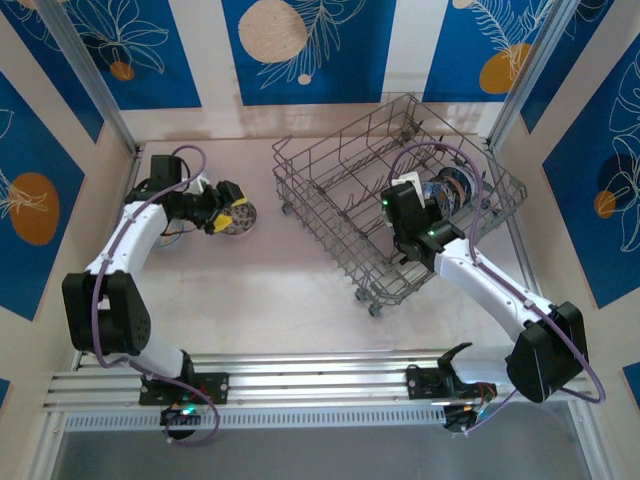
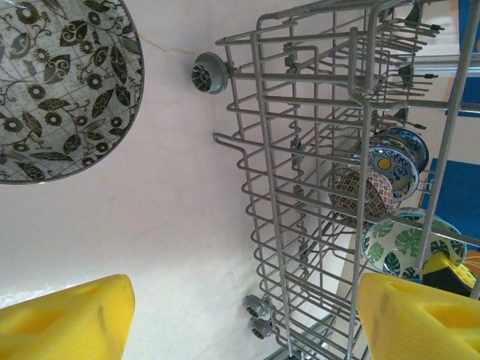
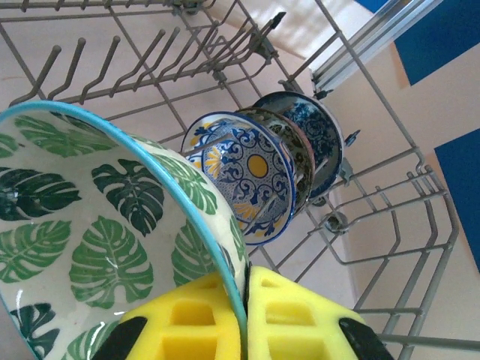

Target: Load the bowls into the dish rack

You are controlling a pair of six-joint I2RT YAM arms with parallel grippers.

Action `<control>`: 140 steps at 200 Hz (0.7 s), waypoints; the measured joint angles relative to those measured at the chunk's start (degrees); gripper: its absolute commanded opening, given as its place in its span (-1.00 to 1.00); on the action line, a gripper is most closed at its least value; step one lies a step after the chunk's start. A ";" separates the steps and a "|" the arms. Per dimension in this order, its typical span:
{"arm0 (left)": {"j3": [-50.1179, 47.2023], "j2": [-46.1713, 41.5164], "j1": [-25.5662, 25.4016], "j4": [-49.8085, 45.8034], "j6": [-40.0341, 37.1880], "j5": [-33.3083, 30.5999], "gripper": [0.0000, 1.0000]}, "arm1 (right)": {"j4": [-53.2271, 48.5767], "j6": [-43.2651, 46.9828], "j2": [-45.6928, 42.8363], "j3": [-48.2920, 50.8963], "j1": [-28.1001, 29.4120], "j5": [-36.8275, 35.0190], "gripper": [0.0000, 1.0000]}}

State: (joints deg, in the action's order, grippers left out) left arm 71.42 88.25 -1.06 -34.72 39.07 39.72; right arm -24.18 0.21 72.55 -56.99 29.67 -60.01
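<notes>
1. Bowls: you can count seven. They are one leaf bowl (image 3: pixel 97 225), four racked bowls (image 3: pixel 259 176), one floral bowl (image 2: pixel 52 82) and one blue-rimmed bowl on the bench under your left arm.
2. Rack (image 1: pixel 330 160): there is one, a grey wire basket with rows of upright tines. It sits at an angle on the right half of the bench (image 1: pixel 250 290). Your left wrist view shows three of its small wheels.
3. Inside the rack, three of the four racked bowls stand on edge, packed one behind another. Nearest your right wrist camera is a blue-and-white one with a yellow centre. Behind it is one with a reddish rim, and a dark blue one stands at the back.
4. Your right fingers (image 3: pixel 292 322) are nearly closed and pinch the rim of the leaf bowl, with one pad inside and one outside. The bowl is white with green leaves and a blue rim. It is held tilted over the rack, just beside the standing bowls. You cannot tell from these views whether it touches them.
5. The floral bowl, dark leaves on white, lies on the bench to the left of the rack and well apart from it.
6. Your left fingers (image 2: pixel 67 319) are spread wide with nothing between them. In the top view they sit just beside the floral bowl.
</notes>
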 measured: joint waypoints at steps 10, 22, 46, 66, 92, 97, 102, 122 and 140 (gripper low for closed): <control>0.33 0.00 -0.42 -0.24 0.00 -0.39 0.56 | 1.49 0.85 -0.02 0.55 0.15 -0.52 -1.00; 0.42 0.00 -0.94 -0.26 0.02 -0.72 0.56 | 3.43 1.79 -0.02 1.36 0.42 -1.20 -1.00; 0.42 0.00 -1.66 -0.35 0.04 -1.31 0.56 | 7.45 3.98 -0.02 3.32 1.03 -1.90 -1.00; 0.42 0.00 -1.88 -0.39 0.07 -1.51 0.56 | 10.56 6.12 -0.15 4.66 1.46 -2.67 -1.00; 0.42 0.00 -1.99 -0.42 0.07 -1.75 0.56 | 13.99 8.83 -0.15 5.90 1.75 -2.99 -1.00; 0.42 0.00 -1.99 -0.42 0.07 -1.79 0.56 | 14.60 9.46 -0.13 6.12 1.86 -3.06 -1.00; 0.42 0.00 -1.99 -0.39 0.07 -1.84 0.56 | 15.08 10.08 -0.11 6.29 2.01 -3.13 -1.00; 0.42 0.00 -2.08 -0.39 0.07 -1.90 0.56 | 17.64 12.94 0.04 7.50 3.30 -4.74 -1.00; 0.39 0.00 -2.19 -0.37 0.07 -1.90 0.56 | 20.63 15.52 0.04 9.53 5.03 -6.49 -1.00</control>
State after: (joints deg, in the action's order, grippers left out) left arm 71.81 88.25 -3.25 -35.09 39.13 37.82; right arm -3.55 15.73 72.60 -47.46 34.70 -66.50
